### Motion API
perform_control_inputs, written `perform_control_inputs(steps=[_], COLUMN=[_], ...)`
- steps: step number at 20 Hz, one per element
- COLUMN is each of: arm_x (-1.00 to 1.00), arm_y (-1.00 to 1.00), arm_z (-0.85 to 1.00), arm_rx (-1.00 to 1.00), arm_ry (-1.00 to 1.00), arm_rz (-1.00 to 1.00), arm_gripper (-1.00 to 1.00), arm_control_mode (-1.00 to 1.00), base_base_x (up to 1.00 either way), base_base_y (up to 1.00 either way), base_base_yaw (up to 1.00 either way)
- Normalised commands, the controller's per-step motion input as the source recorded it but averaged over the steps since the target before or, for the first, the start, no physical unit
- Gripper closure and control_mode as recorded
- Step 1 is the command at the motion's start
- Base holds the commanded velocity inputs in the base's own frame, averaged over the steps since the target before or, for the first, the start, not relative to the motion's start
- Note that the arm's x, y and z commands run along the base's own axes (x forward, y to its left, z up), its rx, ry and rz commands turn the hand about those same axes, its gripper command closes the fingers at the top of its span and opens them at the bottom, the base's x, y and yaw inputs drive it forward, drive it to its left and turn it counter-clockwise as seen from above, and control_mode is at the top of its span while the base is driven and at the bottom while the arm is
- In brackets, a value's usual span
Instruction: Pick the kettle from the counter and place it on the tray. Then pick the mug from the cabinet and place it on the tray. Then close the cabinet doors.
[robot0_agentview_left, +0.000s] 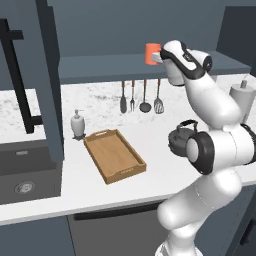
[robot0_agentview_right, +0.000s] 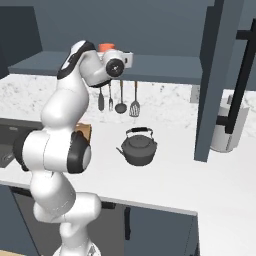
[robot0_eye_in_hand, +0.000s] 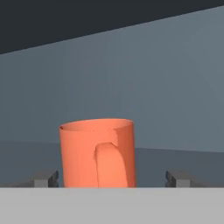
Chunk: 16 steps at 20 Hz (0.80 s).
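The orange mug stands on the cabinet shelf, handle facing the hand camera. My gripper is open, its fingertips spread either side of the mug with gaps left. From the base, the mug sits just left of my gripper. The dark grey kettle rests on the counter, partly behind my arm as kettle. The wooden tray lies bare on the counter. Both cabinet doors stand open.
A soap dispenser stands behind the tray. Utensils hang on the back wall under the shelf. A grey paper-towel cylinder is at the counter's right, and a dark sink at its left.
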Motion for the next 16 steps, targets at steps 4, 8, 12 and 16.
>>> perform_control_inputs(steps=[4, 8, 12, 16], arm_x=[0.2, 0.14, 0.07, 0.0], arm_y=[0.0, 0.0, 0.0, 0.0], arm_z=[-0.02, -0.01, -0.01, -0.01], arm_rx=[0.0, 0.0, 0.0, 0.0], arm_ry=[0.0, 0.0, 0.0, 0.0], arm_rz=[0.03, 0.02, 0.02, 0.01], arm_gripper=[1.0, 1.0, 1.0, 1.0], arm_control_mode=[-1.0, -1.0, -1.0, -1.0], base_base_x=[0.0, 0.0, 0.0, 0.0], base_base_y=[0.0, 0.0, 0.0, 0.0], base_base_yaw=[0.0, 0.0, 0.0, 0.0])
